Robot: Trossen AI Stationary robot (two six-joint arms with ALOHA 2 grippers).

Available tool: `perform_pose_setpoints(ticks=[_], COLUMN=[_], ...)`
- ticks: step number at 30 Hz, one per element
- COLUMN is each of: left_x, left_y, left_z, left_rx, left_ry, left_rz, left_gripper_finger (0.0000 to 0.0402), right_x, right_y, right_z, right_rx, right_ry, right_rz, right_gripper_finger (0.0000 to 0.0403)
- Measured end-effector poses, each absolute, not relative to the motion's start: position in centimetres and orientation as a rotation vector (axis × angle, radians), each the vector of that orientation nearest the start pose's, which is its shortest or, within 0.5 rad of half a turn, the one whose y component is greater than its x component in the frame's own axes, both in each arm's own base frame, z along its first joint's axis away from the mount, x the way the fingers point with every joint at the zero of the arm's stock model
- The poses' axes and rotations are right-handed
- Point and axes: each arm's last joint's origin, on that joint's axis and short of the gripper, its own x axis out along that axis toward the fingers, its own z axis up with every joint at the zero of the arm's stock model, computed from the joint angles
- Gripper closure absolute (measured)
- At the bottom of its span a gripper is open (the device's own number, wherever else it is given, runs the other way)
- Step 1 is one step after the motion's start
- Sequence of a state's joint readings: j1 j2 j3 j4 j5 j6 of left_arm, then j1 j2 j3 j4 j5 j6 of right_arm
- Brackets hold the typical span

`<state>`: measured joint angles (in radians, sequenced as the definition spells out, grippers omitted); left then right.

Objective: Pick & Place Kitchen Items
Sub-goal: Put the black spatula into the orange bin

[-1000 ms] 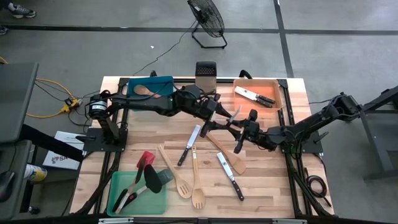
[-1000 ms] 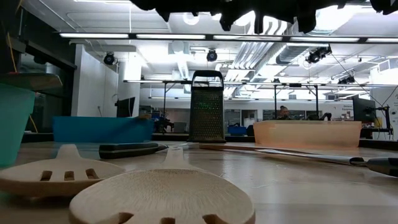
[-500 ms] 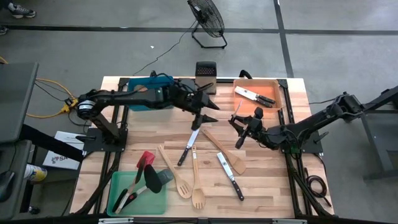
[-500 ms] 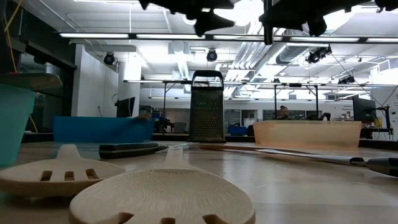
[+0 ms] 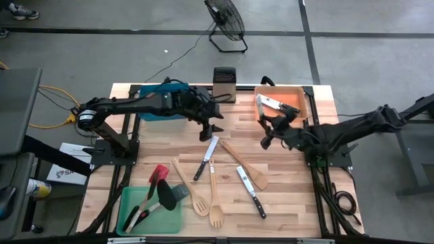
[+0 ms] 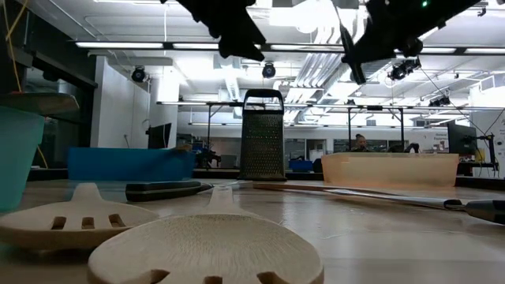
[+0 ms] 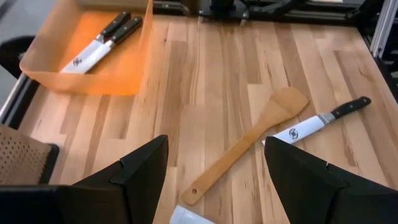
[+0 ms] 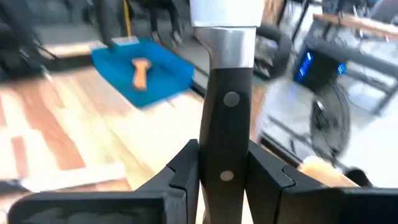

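Right end effector [image 8: 224,180] gripping knife [image 8: 225,124], handle upright

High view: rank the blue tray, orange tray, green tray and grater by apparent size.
1. Green tray and orange tray: about alike, not ranked.
2. Blue tray: the left arm covers much of it, so its rank is unsure.
3. Grater: plainly smallest.

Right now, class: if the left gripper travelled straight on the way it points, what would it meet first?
Judging by its wrist view, the open left gripper aims down at the wooden spatula lying on the table. It would probably meet that first, though depth is uncertain.
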<state>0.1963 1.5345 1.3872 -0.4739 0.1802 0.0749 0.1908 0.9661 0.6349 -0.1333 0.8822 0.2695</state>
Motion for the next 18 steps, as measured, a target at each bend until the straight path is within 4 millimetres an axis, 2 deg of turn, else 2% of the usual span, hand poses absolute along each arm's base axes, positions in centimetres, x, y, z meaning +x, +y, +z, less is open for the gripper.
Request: perform_pose_setpoints(ticks=[7, 10, 12, 18], left_x=[32.9, 32.1, 31.6, 28.4], left_y=[6.0, 5.8, 5.7, 5.0], left_z=[30.7, 29.5, 29.1, 28.1], left_rx=[-0.077, -0.092, -0.093, -0.083], left_ry=[0.651, 0.652, 0.603, 0.437], left_rz=[-0.003, -0.016, -0.015, -0.008], left_gripper_finger=[0.0139, 0.0139, 0.0139, 0.0139], right_x=[19.0, 18.3, 17.9, 17.1], right_y=[-2.1, -3.5, -4.3, -6.5], right_z=[25.2, 24.6, 24.4, 24.0], right_rx=[0.045, 0.059, 0.069, 0.083], right_ry=[0.558, 0.65, 0.695, 0.782], right_rz=[-0.822, -0.859, -0.886, -0.928], right_gripper_finger=[0.0318, 0.0318, 0.0318, 0.0318])
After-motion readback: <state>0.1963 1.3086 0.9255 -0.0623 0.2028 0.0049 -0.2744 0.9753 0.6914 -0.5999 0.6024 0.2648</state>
